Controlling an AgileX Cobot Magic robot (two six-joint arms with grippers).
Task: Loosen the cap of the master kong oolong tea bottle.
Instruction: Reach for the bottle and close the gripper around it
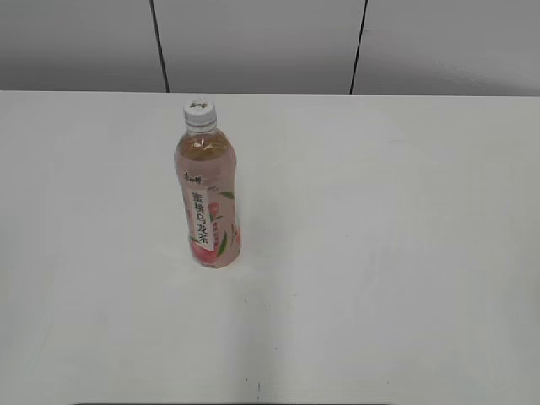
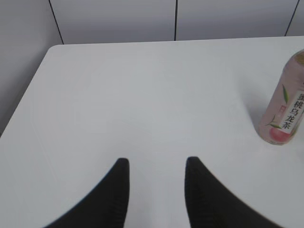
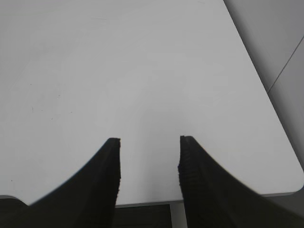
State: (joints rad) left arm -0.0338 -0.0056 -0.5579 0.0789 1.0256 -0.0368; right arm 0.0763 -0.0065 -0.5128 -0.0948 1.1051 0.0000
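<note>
The master kong oolong tea bottle [image 1: 207,202] stands upright on the white table [image 1: 380,253], left of the middle, its white cap [image 1: 200,111] screwed on top. Its lower body with the pink label also shows at the right edge of the left wrist view, bottle [image 2: 285,111], cap cut off by the frame. My left gripper [image 2: 157,164] hangs open over bare table, well to the left of the bottle, nothing between its black fingers. My right gripper [image 3: 149,142] is open too, over the table's near edge, with no bottle in its view. Neither arm shows in the exterior view.
A grey panelled wall [image 1: 270,42] with dark seams runs behind the table. The table's rounded far-left corner [image 2: 54,47] shows in the left wrist view; its right corner [image 3: 297,178] and front edge show in the right wrist view.
</note>
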